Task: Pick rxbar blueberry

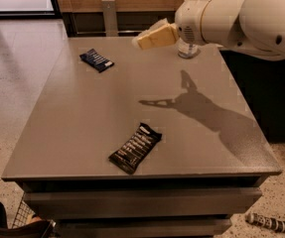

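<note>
The rxbar blueberry (97, 60) is a small dark navy bar with a pale end, lying flat at the far left of the grey table (82, 123). My gripper (141, 37) hangs above the far middle of the table, to the right of the bar and well apart from it. It points left toward the bar and holds nothing that I can see. The white arm (241, 16) reaches in from the upper right.
A longer black-wrapped bar with white text (135, 147) lies near the table's front edge. A clear plastic bottle (187, 48) stands at the far right behind the arm. The table's edges drop to a speckled floor. A dark counter stands to the right.
</note>
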Controlling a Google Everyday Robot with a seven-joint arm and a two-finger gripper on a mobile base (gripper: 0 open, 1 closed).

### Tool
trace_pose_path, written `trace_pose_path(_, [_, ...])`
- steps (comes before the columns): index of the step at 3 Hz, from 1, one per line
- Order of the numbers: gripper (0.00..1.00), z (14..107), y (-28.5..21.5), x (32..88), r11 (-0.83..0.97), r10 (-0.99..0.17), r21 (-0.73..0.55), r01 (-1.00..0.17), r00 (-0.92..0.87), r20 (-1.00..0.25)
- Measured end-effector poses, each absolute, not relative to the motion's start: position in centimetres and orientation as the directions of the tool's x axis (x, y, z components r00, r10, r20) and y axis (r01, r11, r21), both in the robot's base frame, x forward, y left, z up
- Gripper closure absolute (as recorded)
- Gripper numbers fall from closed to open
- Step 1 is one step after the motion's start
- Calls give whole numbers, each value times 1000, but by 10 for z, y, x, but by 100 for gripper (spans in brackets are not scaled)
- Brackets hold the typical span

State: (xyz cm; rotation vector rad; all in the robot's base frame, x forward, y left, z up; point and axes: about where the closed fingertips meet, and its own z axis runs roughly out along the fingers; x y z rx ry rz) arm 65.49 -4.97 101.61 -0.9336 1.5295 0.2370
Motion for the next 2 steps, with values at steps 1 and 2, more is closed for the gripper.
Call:
trace_pose_path(1, [0,1016,-50,655,649,-412,-365,-667,95,-906])
trace_pose_path(2, [0,992,-37,686,644,-396,-313,-698,46,-917])
